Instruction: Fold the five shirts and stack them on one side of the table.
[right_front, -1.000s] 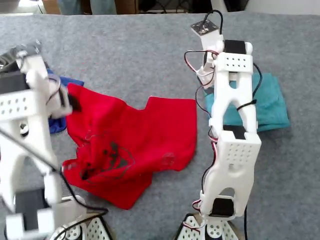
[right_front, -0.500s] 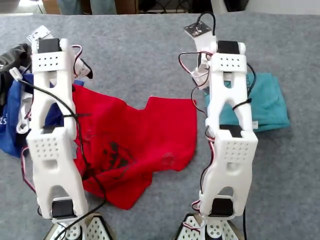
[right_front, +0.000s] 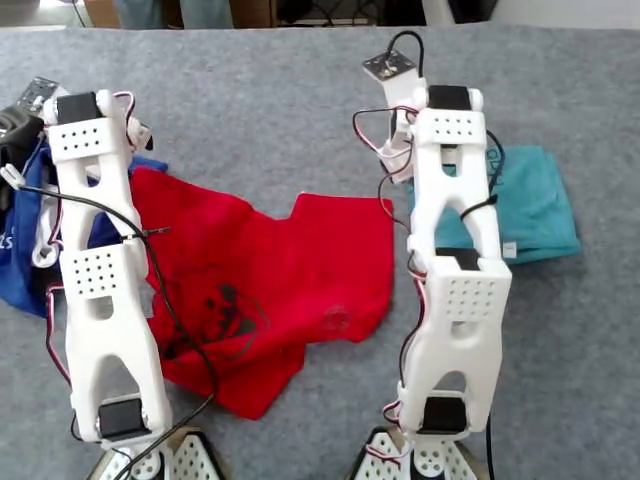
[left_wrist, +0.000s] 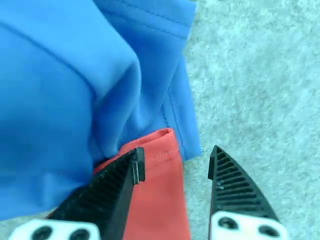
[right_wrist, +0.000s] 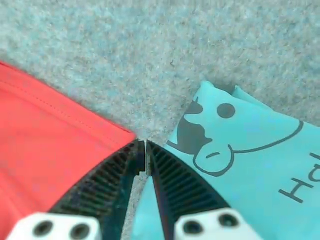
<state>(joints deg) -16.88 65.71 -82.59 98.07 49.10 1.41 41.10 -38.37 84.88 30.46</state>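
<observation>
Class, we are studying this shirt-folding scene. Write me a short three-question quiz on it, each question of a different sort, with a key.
1. True or false: the left gripper has its fingers shut.
2. Which shirt lies folded toward the right of the table in the high view? A. yellow shirt B. teal shirt C. white shirt
3. Fill in: the right gripper, fingers shut, sits at the gap between the teal shirt and the ___ shirt.

Key: 1 false, the fingers are open; 2 B; 3 red shirt.
</observation>
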